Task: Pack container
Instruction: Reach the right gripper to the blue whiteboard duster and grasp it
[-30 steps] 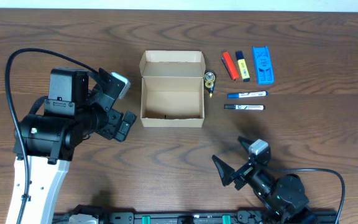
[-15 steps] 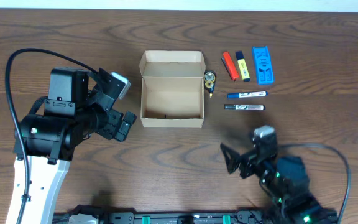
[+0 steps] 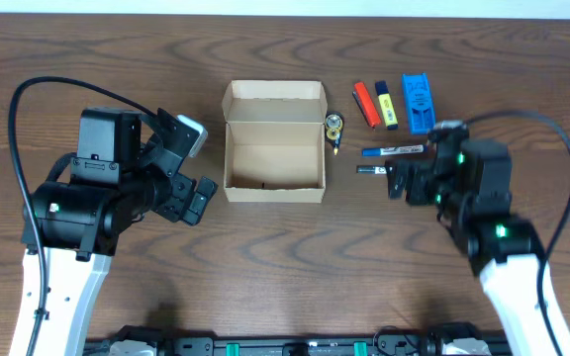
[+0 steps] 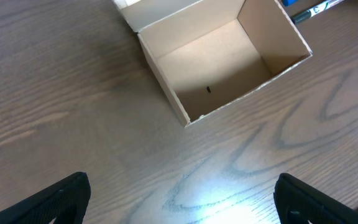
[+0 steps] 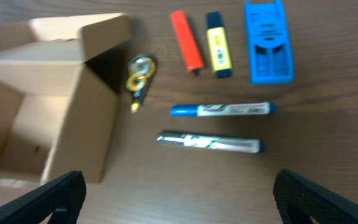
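Note:
The container (image 3: 275, 194) is an open tan cardboard box with its flap lid folded back, mid-table; its inside is bare but for a dark speck. It also shows in the left wrist view (image 4: 163, 84) and the right wrist view (image 5: 86, 124). My left gripper (image 3: 198, 198) is open and empty left of the box, over bare wood in its wrist view (image 4: 182, 199). My right gripper (image 3: 400, 180) is open and empty right of the box, over the black marker (image 5: 209, 143); it is above bare wood (image 5: 179, 199).
Right of the box lie a blue marker (image 3: 394, 150), a red marker (image 3: 365, 102), a yellow highlighter (image 3: 387, 104), a blue plastic piece (image 3: 419, 102) and a small yellow-and-black item (image 3: 334, 127) close to the box's wall.
My right arm has swung from the table's front edge up to the markers right of the box. The left arm and all objects have not moved.

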You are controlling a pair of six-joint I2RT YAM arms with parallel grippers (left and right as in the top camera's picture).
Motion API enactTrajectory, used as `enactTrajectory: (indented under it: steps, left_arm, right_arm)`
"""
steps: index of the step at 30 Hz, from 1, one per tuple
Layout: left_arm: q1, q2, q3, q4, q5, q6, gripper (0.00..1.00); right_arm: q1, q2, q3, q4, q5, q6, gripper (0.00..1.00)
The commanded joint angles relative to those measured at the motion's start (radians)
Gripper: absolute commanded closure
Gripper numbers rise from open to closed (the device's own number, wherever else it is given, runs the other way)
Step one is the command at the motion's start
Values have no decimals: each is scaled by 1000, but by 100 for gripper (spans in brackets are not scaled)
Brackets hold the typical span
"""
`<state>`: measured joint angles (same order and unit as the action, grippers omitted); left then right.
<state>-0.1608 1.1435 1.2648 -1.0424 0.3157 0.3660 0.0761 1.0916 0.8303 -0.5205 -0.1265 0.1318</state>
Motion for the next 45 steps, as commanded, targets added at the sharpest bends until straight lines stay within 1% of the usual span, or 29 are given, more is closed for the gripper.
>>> enactTrajectory:
  steps: [1,2,6,12,15,20,25,34,41,45]
  left_arm:
    - [5,0,11,-2,14,-7,5]
    - [5,0,11,-2,14,-7,5]
    - [5,0,11,-2,14,-7,5]
    - [5,0,11,-2,14,-7,5]
    - [5,0,11,-2,14,-7,5]
    - [5,0,11,-2,14,-7,5]
    - [5,0,11,-2,14,-7,5]
    - [5,0,11,-2,14,-7,5]
    - [5,0,11,-2,14,-7,5]
    - [5,0,11,-2,14,-7,5]
  right_arm:
    - [-35,105,90,-33,50,-29,1]
    - [-43,140,119,-47,74,-29,1]
    - [-66,259,219,-79,116,-109,1]
    - [-114,456,386,-127,103,-140,1]
    - [-138,552,462,-128,61,-172,1]
    - [-163,706,581,-116,59,-207,1]
    - [-163,828,664,-85,63,-231,1]
    - [-163,991,689,68,62,-230,1]
    - [-163,1065,689,108,69,-231,1]
    - [-163,1090,689,123,78,-231,4]
